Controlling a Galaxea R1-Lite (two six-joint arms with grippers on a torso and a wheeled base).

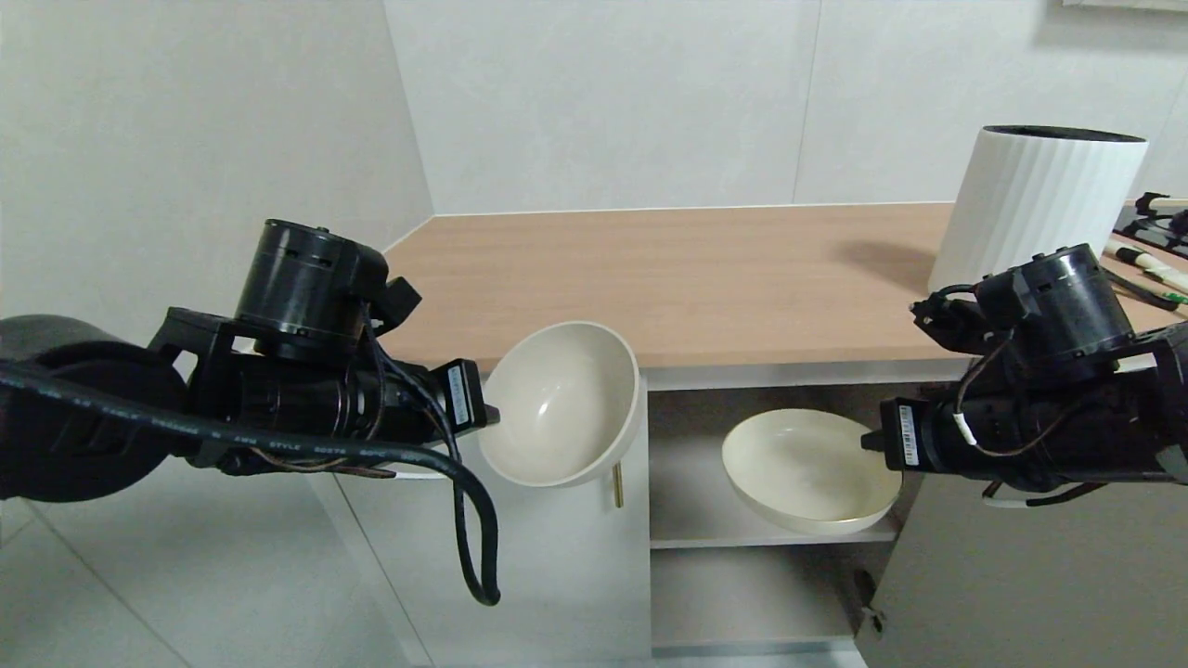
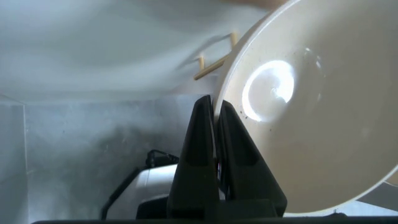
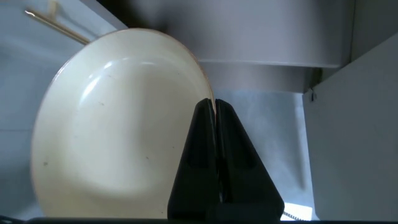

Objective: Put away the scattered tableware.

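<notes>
Cabinet (image 1: 687,501) open — left hand (image 1: 492,417) pinches bowl (image 1: 566,408), right hand (image 1: 868,441) pinches dish (image 1: 803,468).

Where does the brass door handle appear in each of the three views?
Head view: handle at lower centre, just below the bowl.
Left wrist view: handle beside the bowl's rim.
Right wrist view: handle beyond the plate.
Shared landmark: the white door that carries it.

Bowl (image 2: 323,137) rim cropped (utensils (image 1: 1151,262) too).
</notes>
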